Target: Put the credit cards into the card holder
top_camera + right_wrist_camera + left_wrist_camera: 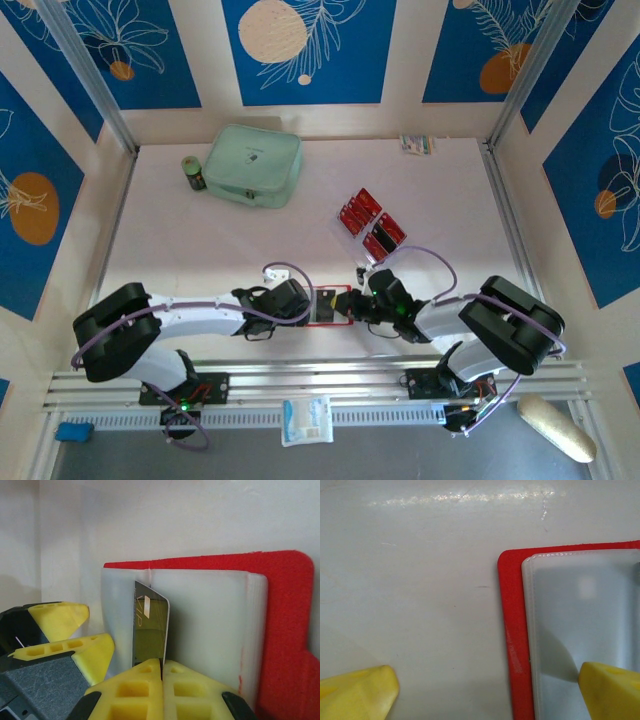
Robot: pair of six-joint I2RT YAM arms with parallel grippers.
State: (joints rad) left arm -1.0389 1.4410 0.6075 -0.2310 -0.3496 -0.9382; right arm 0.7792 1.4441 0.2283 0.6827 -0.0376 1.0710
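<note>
My right hand [162, 666] pinches one credit card [150, 625] upright against the pale sleeves of the open card holder [285, 630]. My left hand [485, 692] spreads wide over its corner on the surface [410, 580].

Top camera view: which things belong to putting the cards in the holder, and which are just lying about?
Job: red card holder, credit cards, held card in right gripper.
Lying about: mint-green zip case, dark jar, far packet, near white packet.
</note>
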